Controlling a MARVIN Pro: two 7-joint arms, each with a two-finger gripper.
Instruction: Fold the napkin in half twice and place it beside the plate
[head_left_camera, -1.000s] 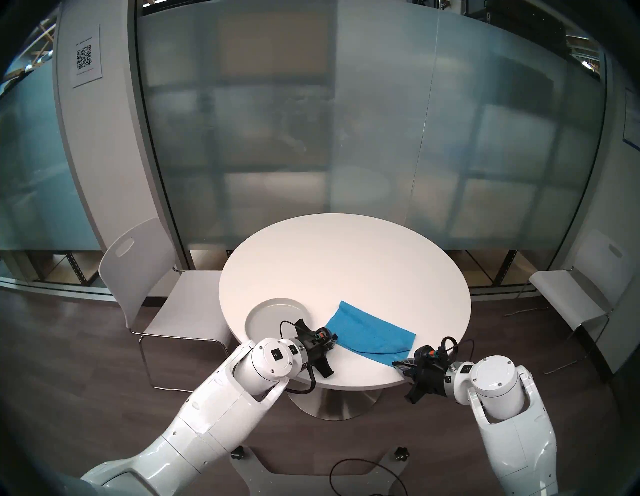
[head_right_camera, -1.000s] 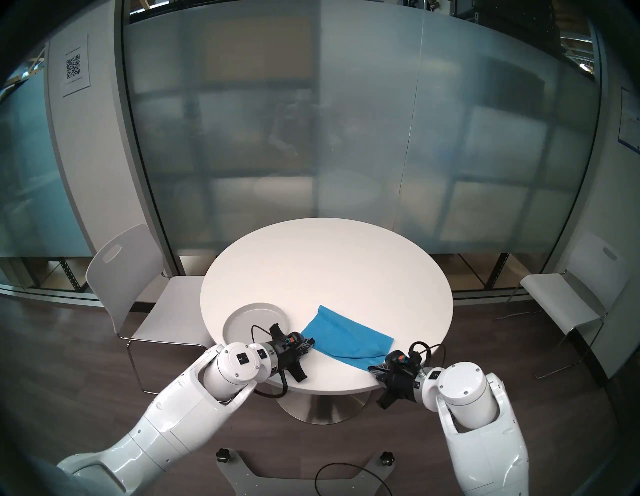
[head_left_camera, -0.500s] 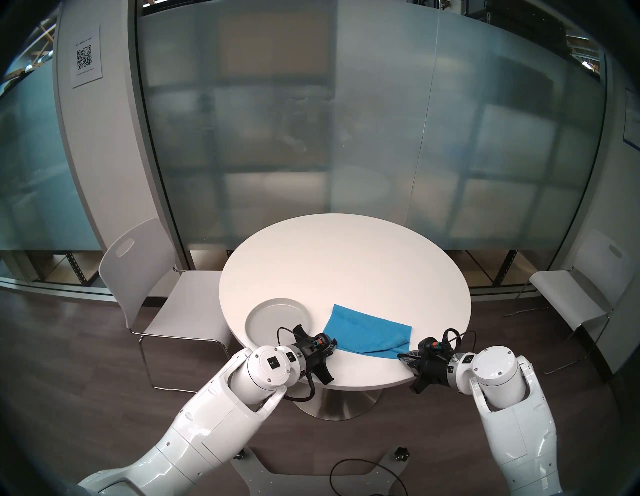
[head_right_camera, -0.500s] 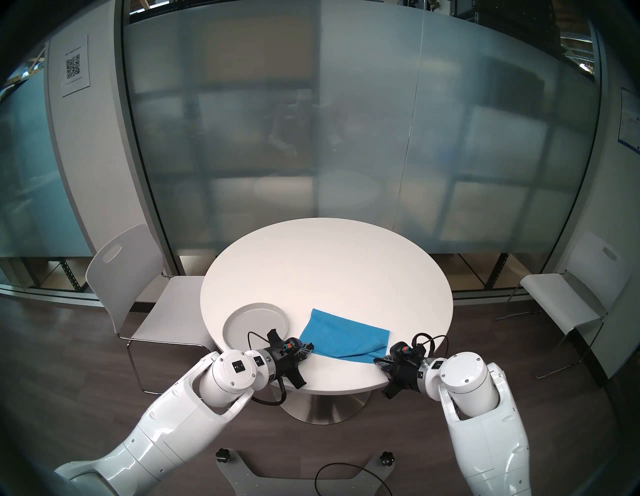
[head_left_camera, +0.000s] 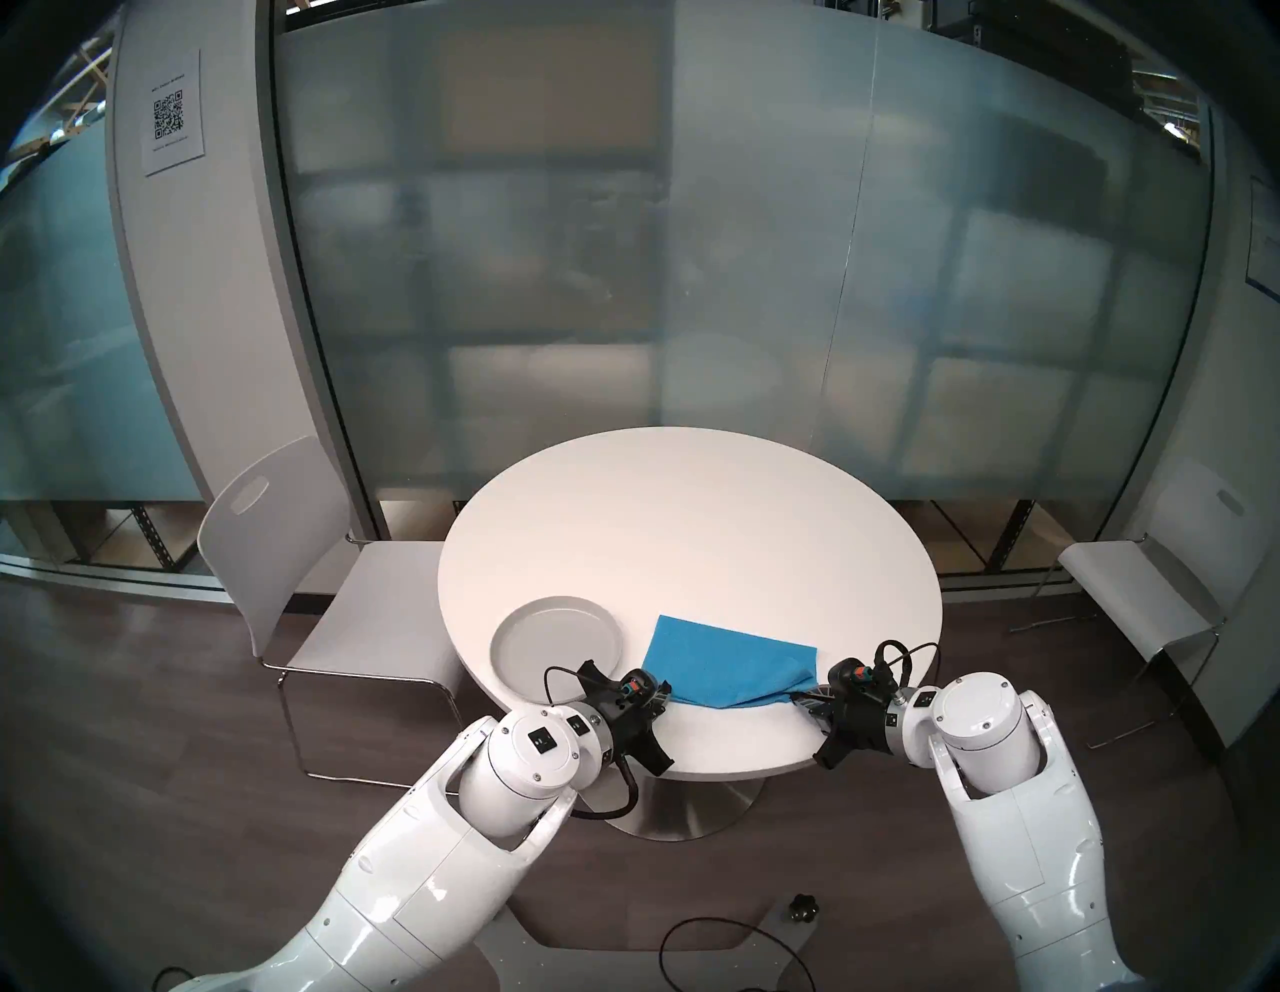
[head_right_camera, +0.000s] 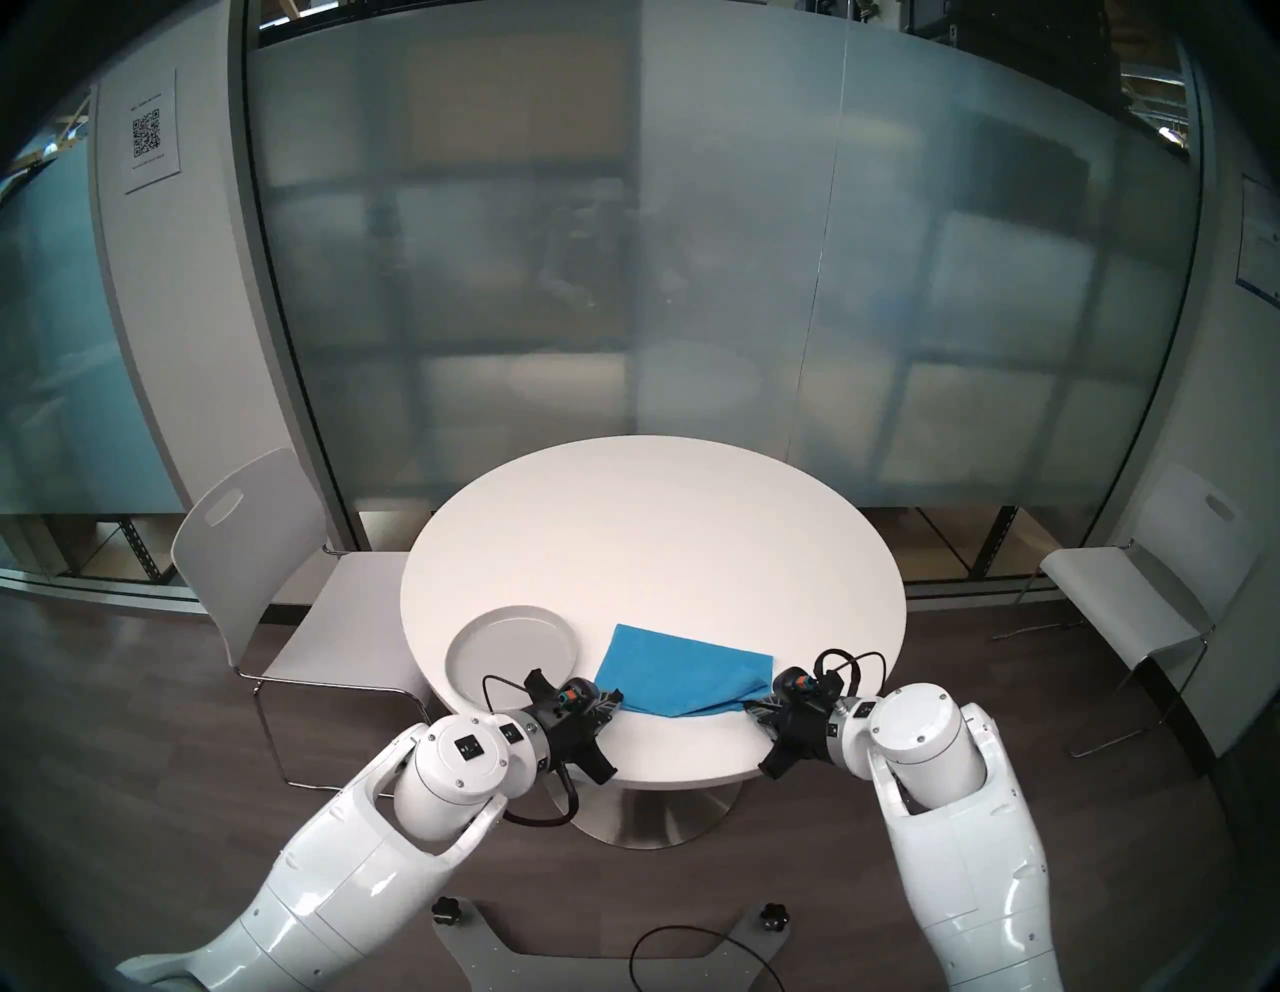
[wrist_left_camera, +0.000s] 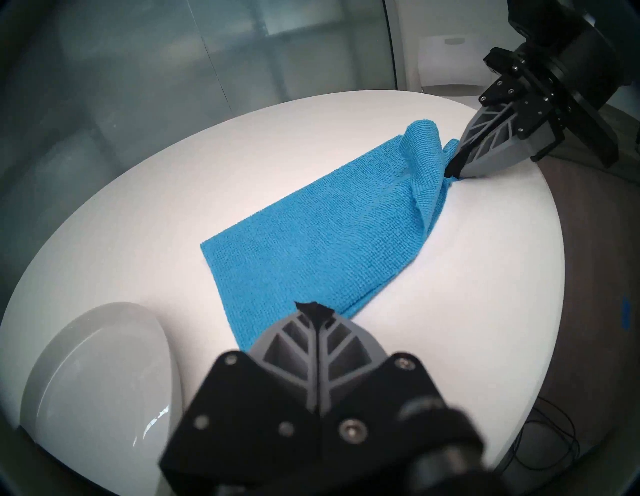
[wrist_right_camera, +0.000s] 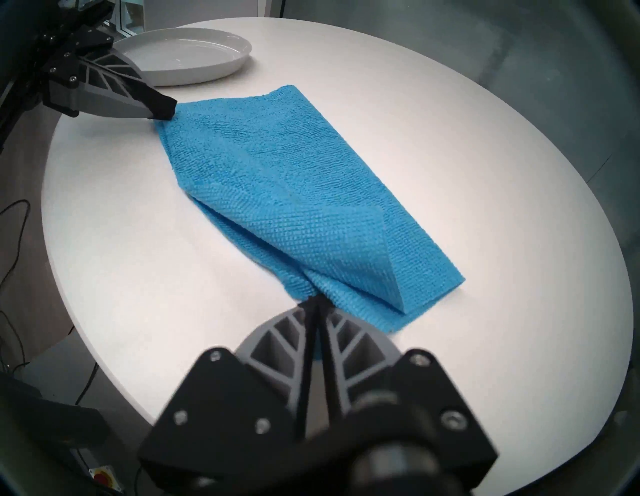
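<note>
The bright blue napkin (head_left_camera: 727, 661) (head_right_camera: 686, 675) lies folded into a long rectangle on the near part of the round white table (head_left_camera: 692, 540). Left of it stands the pale grey plate (head_left_camera: 547, 634) (wrist_left_camera: 97, 363) (wrist_right_camera: 187, 52). My left gripper (head_left_camera: 666, 695) (wrist_left_camera: 313, 306) is shut on the napkin's near-left corner, close to the plate. My right gripper (head_left_camera: 803, 696) (wrist_right_camera: 317, 299) is shut on the napkin's (wrist_right_camera: 277, 180) near-right corner. There a flap curls up off the napkin (wrist_left_camera: 311, 242).
Both grippers hover low by the table's near edge. A white chair (head_left_camera: 291, 554) stands left of the table and another chair (head_left_camera: 1150, 596) to the right. Frosted glass walls stand behind. A black cable (head_left_camera: 734, 956) lies on the floor by my base.
My left gripper drew back toward me and my right gripper moved forward and left. The napkin turned with them, slid a little toward the plate and lies flatter.
</note>
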